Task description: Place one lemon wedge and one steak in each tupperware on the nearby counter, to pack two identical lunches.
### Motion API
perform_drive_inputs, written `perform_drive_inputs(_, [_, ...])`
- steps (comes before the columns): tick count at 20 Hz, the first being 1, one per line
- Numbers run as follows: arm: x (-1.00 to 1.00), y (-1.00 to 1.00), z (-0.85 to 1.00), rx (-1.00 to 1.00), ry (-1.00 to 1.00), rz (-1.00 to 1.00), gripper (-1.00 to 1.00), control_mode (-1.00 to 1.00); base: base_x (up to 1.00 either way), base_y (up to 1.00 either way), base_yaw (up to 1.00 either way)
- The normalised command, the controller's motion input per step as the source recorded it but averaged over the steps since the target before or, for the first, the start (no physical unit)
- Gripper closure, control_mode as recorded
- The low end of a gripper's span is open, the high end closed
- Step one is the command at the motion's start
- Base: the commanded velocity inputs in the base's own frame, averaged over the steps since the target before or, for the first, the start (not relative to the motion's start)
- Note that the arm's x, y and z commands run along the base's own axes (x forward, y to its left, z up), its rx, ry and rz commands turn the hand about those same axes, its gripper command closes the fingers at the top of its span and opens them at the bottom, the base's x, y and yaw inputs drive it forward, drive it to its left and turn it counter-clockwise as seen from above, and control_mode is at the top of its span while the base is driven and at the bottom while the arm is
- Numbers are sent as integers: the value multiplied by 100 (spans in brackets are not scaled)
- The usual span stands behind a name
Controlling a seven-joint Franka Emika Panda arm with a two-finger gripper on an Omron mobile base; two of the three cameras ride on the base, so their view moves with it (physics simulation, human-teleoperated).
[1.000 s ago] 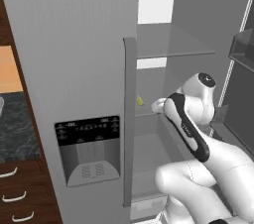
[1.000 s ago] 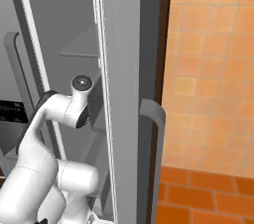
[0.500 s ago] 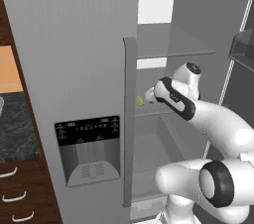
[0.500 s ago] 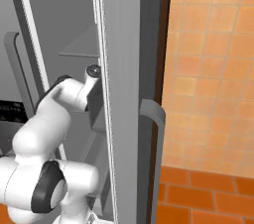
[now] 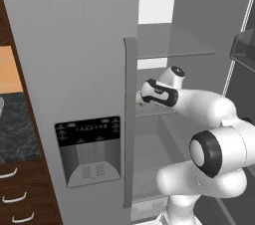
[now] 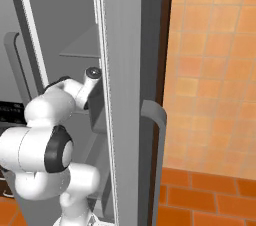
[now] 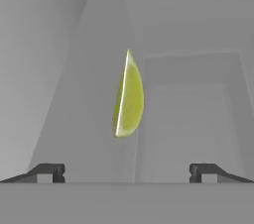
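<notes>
No text, brand, number or sign can be read in any view — the only markings are small pale ones on the black parts of the robot arm and scattered over the black dispenser panel (image 5: 88, 130) set in the grey refrigerator door (image 5: 74, 45), and these are too small and blurred to make out.
</notes>
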Motion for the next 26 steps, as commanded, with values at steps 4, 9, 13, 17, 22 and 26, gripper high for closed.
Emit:
perform_drive_inputs(4, [49, 5, -1, 0, 0, 1, -100, -100, 0, 0, 0])
perform_drive_inputs(9, [42, 0, -14, 0, 0, 0, -100, -100, 0, 0, 0])
perform_drive_inputs(13, [44, 0, -13, 0, 0, 0, -100, -100, 0, 0, 0])
perform_drive_inputs(17, [27, 0, -23, 0, 0, 0, -100, -100, 0, 0, 0])
perform_drive_inputs(22, [22, 0, -31, 0, 0, 0, -100, -100, 0, 0, 0])
perform_drive_inputs(26, [9, 0, -44, 0, 0, 0, -100, -100, 0, 0, 0])
